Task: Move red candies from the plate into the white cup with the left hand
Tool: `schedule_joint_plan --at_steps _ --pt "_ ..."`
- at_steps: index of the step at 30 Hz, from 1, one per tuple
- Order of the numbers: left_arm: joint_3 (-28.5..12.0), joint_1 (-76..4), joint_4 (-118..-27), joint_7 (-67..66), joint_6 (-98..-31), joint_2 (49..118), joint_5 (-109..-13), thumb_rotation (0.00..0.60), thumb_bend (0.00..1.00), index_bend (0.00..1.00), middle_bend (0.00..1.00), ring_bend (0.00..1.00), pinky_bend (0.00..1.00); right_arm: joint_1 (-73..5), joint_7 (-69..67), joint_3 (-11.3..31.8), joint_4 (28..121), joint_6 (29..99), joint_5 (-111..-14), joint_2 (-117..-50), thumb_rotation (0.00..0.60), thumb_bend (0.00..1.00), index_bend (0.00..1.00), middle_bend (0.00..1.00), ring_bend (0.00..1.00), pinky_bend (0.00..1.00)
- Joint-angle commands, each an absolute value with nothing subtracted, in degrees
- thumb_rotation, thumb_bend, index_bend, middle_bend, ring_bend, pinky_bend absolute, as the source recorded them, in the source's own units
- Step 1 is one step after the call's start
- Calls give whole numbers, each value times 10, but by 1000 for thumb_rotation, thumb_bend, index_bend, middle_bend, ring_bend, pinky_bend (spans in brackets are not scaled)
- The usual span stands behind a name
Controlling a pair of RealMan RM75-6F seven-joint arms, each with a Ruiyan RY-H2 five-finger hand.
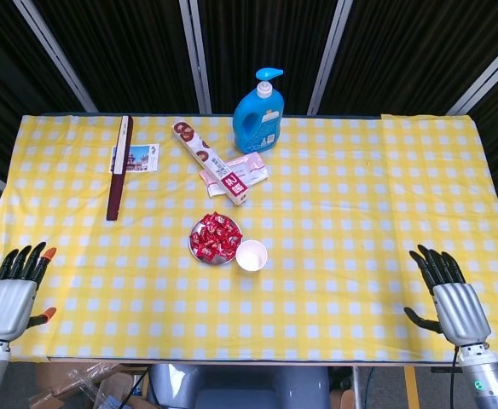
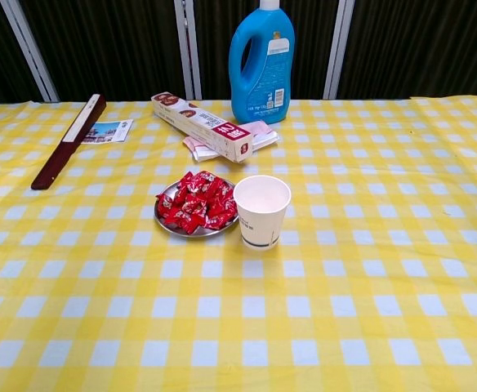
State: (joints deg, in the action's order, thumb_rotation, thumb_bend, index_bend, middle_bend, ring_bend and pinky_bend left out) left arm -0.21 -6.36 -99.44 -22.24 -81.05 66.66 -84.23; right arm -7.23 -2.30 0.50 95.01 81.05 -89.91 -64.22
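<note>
near the middle of the yellow checked surface (image 1: pixel 360 213), a small metal plate (image 2: pixel 167 225) is sitting with a heap of red candies (image 2: pixel 196 202) piled on it, and the white cup (image 2: pixel 261 211) is standing upright just to the right of the plate, touching or almost touching its rim. the cup is showing an open mouth, and from the chest view its inside is looking bare as far as can be seen.

at the near left corner of the surface, the left hand (image 1: pixel 10 294) is hovering palm down with its fingers stretched forward and apart, holding nothing, well apart from the plate. at the near right corner, the right hand (image 1: pixel 454 298) is lying the same way, fingers spread and gripping nothing. neither hand is showing in the chest view.

toward the far edge, a blue pump bottle (image 1: pixel 259 115) is standing upright. just in front of it, a long printed box (image 2: pixel 202 125) is lying at a slant, partly over a pink packet (image 2: pixel 259 135). further left, a dark red folded fan (image 1: pixel 118 166) is lying lengthwise beside a small picture card (image 1: pixel 138 158).
</note>
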Motion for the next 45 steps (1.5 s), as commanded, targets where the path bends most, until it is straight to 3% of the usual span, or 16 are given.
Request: schedule_joint_plan --at_steps 1,5,8,13,20,27,36,45 --pt "-12 -80 -1006 -244 -793 669 -836 600 71 0 0 69 232 -73 -28 4 952 806 -898 -640 600 277 0 0 0 0" --pt "-43 -121 -1023 -287 -758 678 -816 600 82 0 36 485 605 -76 -39 4 956 798 -892 -636 600 277 0 0 0 0" --pt "-74 -161 -1039 -310 -714 694 -778 600 86 31 115 644 753 -78 -50 5 960 791 -889 -632 600 277 0 0 0 0" --pt "-132 -257 -1030 -361 -619 746 -684 600 104 89 178 764 855 -84 -60 5 967 775 -880 -627 600 278 0 0 0 0" --pt "-167 -376 -963 -439 -526 828 -548 600 130 111 153 778 861 -91 -78 9 976 752 -858 -617 600 277 0 0 0 0" --pt "-171 -472 -887 -489 -480 898 -444 600 199 118 144 782 861 -95 -85 10 981 744 -853 -613 600 276 0 0 0 0" --pt "-164 -551 -817 -509 -468 959 -363 600 219 159 152 781 861 -96 -95 11 981 742 -852 -611 600 277 0 0 0 0" --pt "-142 -585 -800 -515 -480 974 -317 600 220 212 189 782 861 -96 -103 10 981 742 -855 -610 600 277 0 0 0 0"
